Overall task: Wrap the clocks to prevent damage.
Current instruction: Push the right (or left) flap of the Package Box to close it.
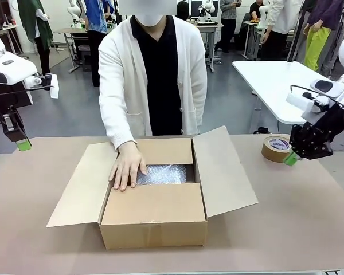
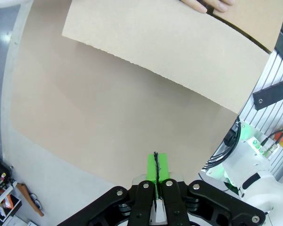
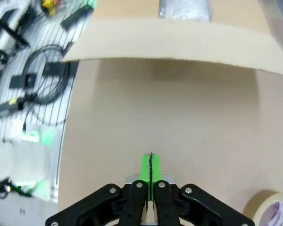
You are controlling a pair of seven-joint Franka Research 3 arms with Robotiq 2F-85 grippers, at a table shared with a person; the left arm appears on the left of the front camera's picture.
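- We hold back. Our left gripper (image 1: 23,145) hangs raised at the left side of the table (image 1: 286,229), pads pressed together on nothing.
- Our right gripper (image 1: 290,158) is moving, raised over the right side of the table, pads also pressed together and empty.
- The person's hand (image 1: 127,166) lies flat on a folded-in flap of the open box (image 1: 155,220).
- Bubble wrap (image 1: 163,173) shows in the gap. The clocks are hidden, likely beneath it.
- We judge the wrapping is in and the box is being closed. The next move calls for folding the side flaps, then taping.
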